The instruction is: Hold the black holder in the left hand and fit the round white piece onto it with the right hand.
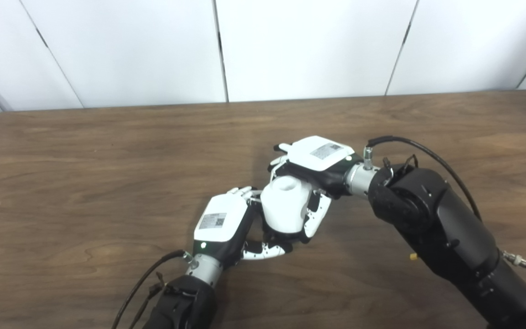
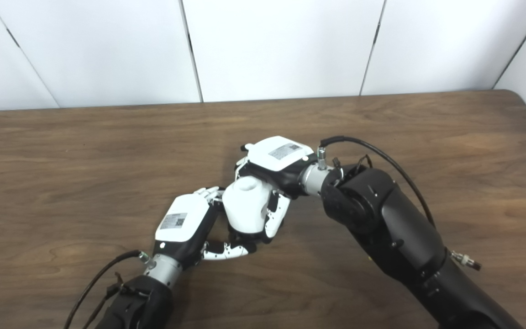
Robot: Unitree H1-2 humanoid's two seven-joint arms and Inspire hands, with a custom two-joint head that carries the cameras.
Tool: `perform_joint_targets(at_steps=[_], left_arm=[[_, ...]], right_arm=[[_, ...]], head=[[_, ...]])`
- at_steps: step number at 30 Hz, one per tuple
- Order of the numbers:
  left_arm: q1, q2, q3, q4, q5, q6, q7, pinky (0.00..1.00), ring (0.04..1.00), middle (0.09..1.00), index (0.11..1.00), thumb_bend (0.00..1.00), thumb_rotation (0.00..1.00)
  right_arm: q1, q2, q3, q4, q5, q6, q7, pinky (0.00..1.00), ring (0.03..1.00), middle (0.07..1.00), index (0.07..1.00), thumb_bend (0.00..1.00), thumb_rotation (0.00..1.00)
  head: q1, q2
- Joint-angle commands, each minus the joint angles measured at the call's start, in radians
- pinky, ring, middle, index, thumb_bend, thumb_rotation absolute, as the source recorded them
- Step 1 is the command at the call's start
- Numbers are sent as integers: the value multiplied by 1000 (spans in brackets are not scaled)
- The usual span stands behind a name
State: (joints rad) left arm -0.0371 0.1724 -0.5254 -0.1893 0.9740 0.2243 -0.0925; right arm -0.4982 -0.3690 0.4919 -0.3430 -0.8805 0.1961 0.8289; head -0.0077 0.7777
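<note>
The round white piece (image 1: 283,208) is a stubby cylinder with a hollow top, held low over the middle of the table. My right hand (image 1: 316,161) comes in from the right and is shut on it, with fingers (image 1: 314,214) down its right side. Just a dark sliver of the black holder (image 1: 276,236) shows under the white piece, and the two appear to touch. From the lower left, my left hand (image 1: 224,225) is shut on the holder, its thumb (image 1: 265,251) curled beneath. Most of the holder is hidden.
The brown wooden table (image 1: 107,183) ends at white wall panels (image 1: 308,45) at the back. A small yellowish bit (image 1: 412,257) shows at the edge of my right forearm (image 1: 445,233). Cables run along both wrists.
</note>
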Motion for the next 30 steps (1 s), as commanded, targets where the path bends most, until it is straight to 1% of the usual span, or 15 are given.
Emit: perform_joint_targets(at_steps=[1,4,9,14,17,21,30], left_arm=[[31,6,-35,79,-1,8,-79,876,873,807,489,519,57],[28,7,-36,81,1,12,-87,880,876,811,490,519,58],[24,8,-33,97,-9,3,-74,880,877,809,489,519,57],[23,8,-33,99,-8,8,-77,884,881,812,490,519,57],[24,7,-29,107,-16,1,-66,882,880,809,489,519,57],[22,8,-30,102,-14,11,-79,888,884,811,490,519,57],[16,10,-35,112,-14,7,-73,884,881,807,490,519,56]], right_arm=[[-17,-18,1,0,0,-17,22,969,1000,875,655,1000,325],[-18,-18,-2,-3,1,-21,18,968,1000,873,653,1000,332],[-10,-17,-16,-20,14,-26,4,968,1000,867,647,1000,312],[-13,-18,-26,-39,21,-22,11,974,1000,869,653,1000,300],[-17,-19,-29,-43,19,-20,15,965,1000,870,653,1000,306],[-23,-18,-37,-50,13,-14,24,965,1000,870,652,1000,312],[-36,-18,-57,-57,13,-20,34,956,1000,872,656,1000,326]], head=[[-2,0],[-2,-3],[-3,-12],[-3,-15],[-3,-15],[-5,-15],[4,-13]])
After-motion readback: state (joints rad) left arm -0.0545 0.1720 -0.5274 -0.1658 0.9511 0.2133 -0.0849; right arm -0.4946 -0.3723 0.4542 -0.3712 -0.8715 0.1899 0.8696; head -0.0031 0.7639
